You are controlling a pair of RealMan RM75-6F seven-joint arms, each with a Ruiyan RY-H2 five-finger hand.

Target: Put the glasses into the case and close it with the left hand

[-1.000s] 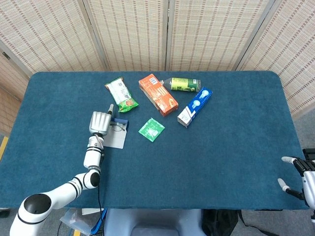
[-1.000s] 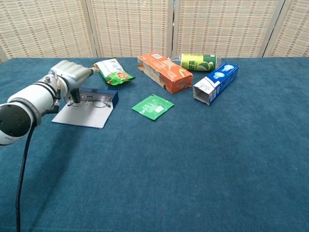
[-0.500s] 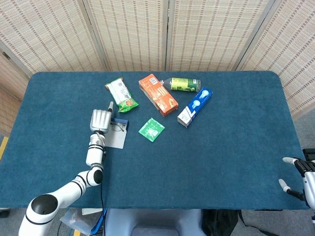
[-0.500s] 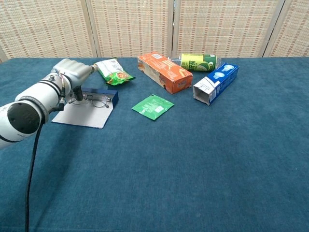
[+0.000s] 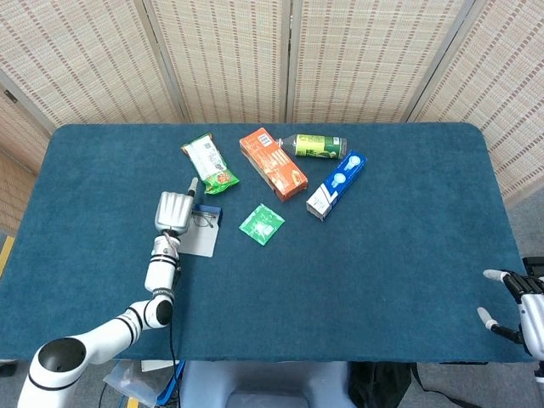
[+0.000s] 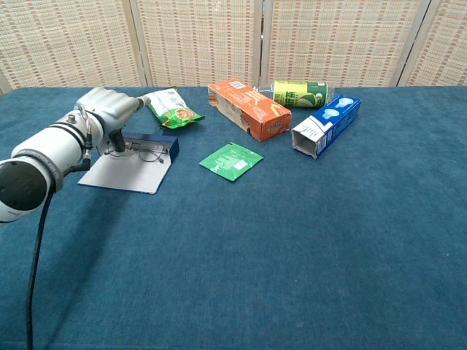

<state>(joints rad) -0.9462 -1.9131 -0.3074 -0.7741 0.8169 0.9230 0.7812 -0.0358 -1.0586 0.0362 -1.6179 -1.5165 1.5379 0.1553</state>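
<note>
On the blue table [image 6: 306, 240] the left hand [image 6: 106, 109] rests on the glasses [image 6: 142, 151] over the open case [image 6: 131, 169]; right hand [image 5: 520, 308] spread, idle

glasses [image 6: 149, 152] dark-framed, in case | case [image 6: 135, 164] open, flat, blue-walled

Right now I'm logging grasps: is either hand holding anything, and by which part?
The left hand is on the glasses at their left end, but isn't gripping them. The right hand holds nothing.
</note>
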